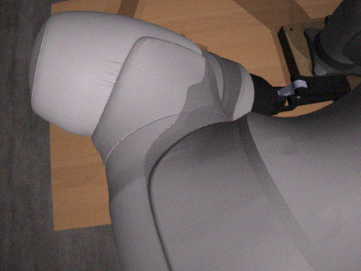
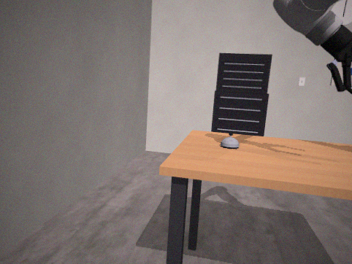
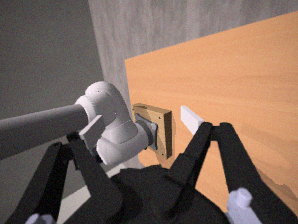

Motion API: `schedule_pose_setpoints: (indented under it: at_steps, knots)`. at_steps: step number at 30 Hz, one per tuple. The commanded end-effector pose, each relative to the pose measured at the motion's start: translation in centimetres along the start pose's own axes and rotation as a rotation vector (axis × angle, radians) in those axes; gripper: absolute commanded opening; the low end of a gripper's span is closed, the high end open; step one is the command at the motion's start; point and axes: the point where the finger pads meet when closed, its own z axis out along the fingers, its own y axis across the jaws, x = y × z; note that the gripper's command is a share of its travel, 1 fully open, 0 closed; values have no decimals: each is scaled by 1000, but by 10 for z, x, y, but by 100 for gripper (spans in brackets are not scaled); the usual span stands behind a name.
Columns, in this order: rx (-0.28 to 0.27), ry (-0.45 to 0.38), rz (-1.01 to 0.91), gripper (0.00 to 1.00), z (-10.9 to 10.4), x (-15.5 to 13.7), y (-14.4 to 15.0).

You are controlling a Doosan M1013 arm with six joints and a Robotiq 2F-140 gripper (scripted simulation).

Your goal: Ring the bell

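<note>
Top view: our arm point(image 1: 150, 112) fills most of the frame, pale grey, its big rounded joint at ten o'clock and a broad link sweeping down to five o'clock. At three o'clock the arm narrows into the black gripper point(image 1: 299, 91), its fingers spread wide, nothing between them. The wooden table point(image 1: 75, 187) shows at eight and twelve o'clock. The arm's wooden base plate point(image 1: 296, 41) sits at two o'clock. Dark floor point(image 1: 22, 168) along nine o'clock.
</note>
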Motion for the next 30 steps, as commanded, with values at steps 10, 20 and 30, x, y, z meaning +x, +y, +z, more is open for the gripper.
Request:
schedule_pose_setpoints:
  at_steps: [10, 20, 30]
  knots:
    - [0, 0, 0, 100, 0, 0, 0]
    - [-18, 6, 32, 100, -3, -2, 9]
    - [-199, 88, 358, 100, -44, -30, 98]
